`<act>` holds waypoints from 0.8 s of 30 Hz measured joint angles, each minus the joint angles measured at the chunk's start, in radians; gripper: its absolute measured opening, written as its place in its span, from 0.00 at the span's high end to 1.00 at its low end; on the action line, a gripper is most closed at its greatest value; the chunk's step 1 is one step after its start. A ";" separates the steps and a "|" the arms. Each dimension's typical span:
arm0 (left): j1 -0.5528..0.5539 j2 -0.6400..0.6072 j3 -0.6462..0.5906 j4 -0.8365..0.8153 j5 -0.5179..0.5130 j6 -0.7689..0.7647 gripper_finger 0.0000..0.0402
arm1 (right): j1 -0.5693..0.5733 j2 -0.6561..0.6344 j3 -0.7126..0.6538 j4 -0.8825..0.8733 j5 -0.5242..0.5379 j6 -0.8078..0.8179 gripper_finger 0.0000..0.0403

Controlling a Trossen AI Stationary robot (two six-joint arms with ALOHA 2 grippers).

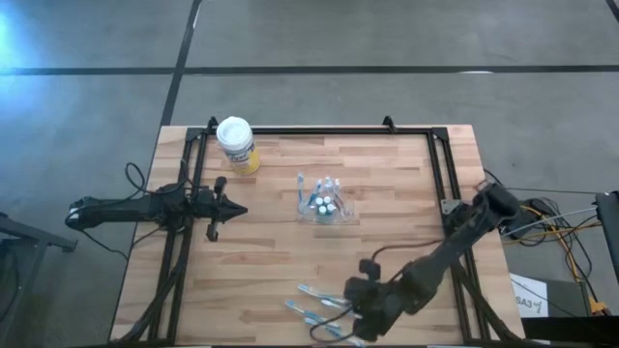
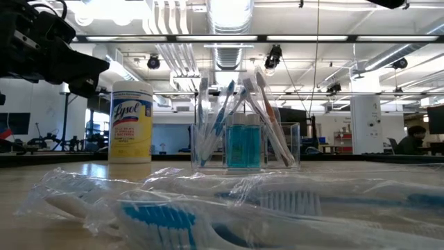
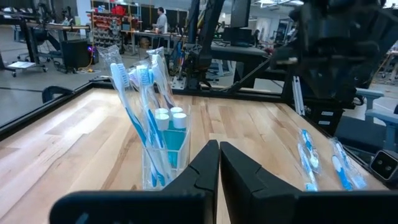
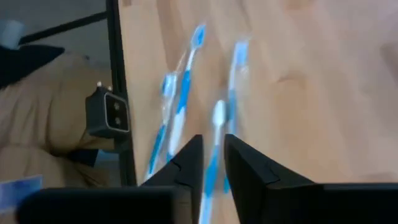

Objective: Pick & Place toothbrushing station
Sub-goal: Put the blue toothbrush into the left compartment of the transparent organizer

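Several thin blue-and-white toothbrushes in clear wrappers [image 1: 314, 307] lie loose near the table's near edge, and they show blurred in the right wrist view [image 4: 180, 93]. My right gripper [image 1: 350, 307] hangs over them, tipped down, its fingers [image 4: 186, 165] a narrow gap apart with nothing between them. A clear holder [image 1: 326, 205] stands mid-table with upright toothbrushes [image 3: 134, 106] and small white-capped tubes [image 3: 171, 117]. My left gripper [image 1: 242, 210] waits shut at the table's left, pointing level at the holder.
A yellow canister with a white lid [image 1: 237, 145] stands at the far left of the table. A black frame rail [image 1: 319, 130] runs along the far edge and down both sides. Bare wood [image 1: 280, 256] lies between the holder and the loose toothbrushes.
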 joint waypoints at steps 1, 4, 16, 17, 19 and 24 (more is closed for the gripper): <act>0.000 0.000 0.000 -0.001 0.006 0.000 0.95 | 0.004 0.029 0.020 -0.002 -0.005 0.016 0.82; 0.000 0.000 0.000 -0.001 0.012 0.000 0.95 | 0.009 0.114 0.085 -0.001 -0.047 0.042 0.76; 0.000 0.000 0.000 -0.001 0.015 -0.001 0.95 | 0.001 0.413 0.382 -0.272 -0.120 0.158 0.66; 0.000 0.000 0.000 -0.001 0.015 -0.001 0.95 | 0.000 0.430 0.404 -0.303 -0.119 0.164 0.66; 0.000 0.000 0.000 -0.001 0.015 -0.001 0.95 | 0.000 0.459 0.446 -0.355 -0.119 0.161 0.67; 0.000 0.000 0.000 0.000 0.014 -0.001 0.95 | 0.001 0.520 0.531 -0.428 -0.117 0.136 0.69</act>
